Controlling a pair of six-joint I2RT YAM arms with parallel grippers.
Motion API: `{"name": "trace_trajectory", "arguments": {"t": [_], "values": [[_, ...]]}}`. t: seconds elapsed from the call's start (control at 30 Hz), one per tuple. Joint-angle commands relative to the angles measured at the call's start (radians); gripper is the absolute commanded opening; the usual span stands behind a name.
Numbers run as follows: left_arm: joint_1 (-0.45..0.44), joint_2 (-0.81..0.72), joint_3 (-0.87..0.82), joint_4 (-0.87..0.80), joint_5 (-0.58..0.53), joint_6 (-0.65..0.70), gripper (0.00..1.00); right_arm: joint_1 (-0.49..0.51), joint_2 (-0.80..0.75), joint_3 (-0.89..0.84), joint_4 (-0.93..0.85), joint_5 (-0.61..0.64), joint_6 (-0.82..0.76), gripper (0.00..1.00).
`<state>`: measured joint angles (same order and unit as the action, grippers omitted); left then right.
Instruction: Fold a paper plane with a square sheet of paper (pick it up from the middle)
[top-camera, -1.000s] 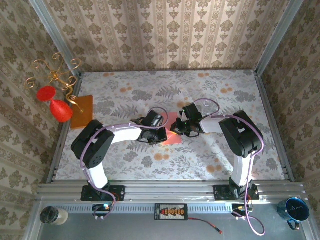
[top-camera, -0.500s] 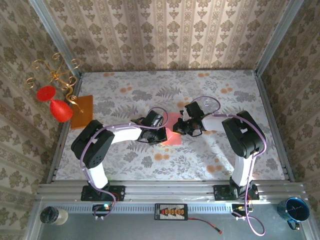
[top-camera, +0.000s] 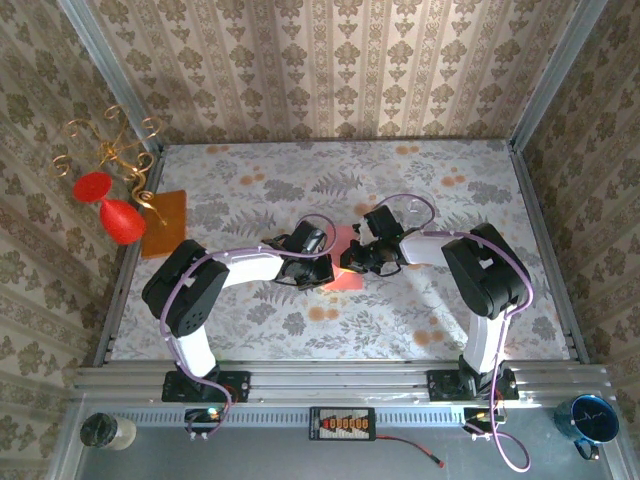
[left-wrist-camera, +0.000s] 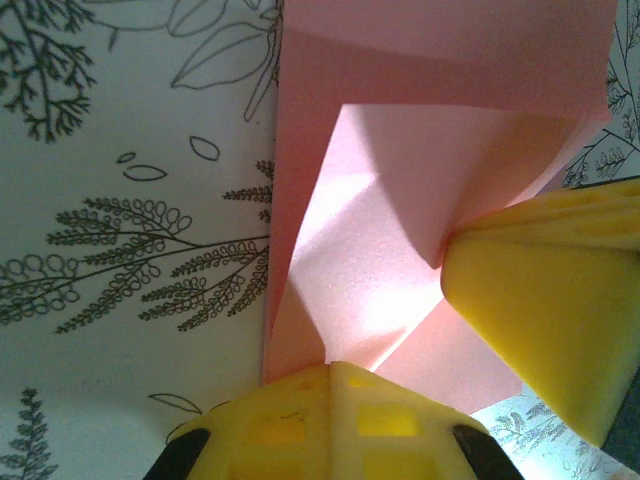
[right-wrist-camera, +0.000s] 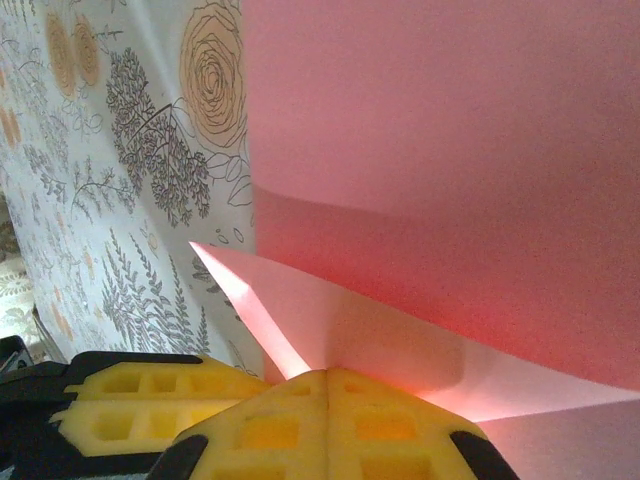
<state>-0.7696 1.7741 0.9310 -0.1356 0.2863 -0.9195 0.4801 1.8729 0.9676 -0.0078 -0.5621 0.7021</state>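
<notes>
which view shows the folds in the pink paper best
left wrist: the square sheet of paper shows its folded-in flaps and creases close up. right wrist is close but gives mostly a flat pink face with one fold. in top external it is a small, partly covered pink patch.

Matt creased pink paper (left-wrist-camera: 380, 230); dull yellow plastic on left claw (left-wrist-camera: 330, 378)

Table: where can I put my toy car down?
Bare: the far strip of flowery tablecloth along the back wall, and its right side past the right arm. Crowded: the middle, where left fingers and right fingers pinch the pink folded paper, and the left edge by the orange rectangular sheet.
</notes>
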Motion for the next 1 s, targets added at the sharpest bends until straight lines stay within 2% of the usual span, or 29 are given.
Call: {"name": "trace_trajectory", "arguments": {"t": [0.0,0.37,0.7,0.97], "values": [[0.005,0.019,-0.009,-0.102,-0.032,0.022,0.02,0.015,0.000,-0.007,-0.014,-0.026,-0.008,0.05],[0.005,0.005,-0.003,-0.101,-0.027,0.022,0.02,0.029,0.047,0.005,-0.081,0.040,-0.021,0.05],[0.004,-0.046,0.040,-0.096,0.032,0.053,0.05,0.029,0.075,0.013,-0.138,0.099,-0.024,0.04],[0.003,0.002,0.058,-0.077,0.077,0.065,0.04,0.028,0.088,0.015,-0.144,0.107,-0.019,0.04]]}}
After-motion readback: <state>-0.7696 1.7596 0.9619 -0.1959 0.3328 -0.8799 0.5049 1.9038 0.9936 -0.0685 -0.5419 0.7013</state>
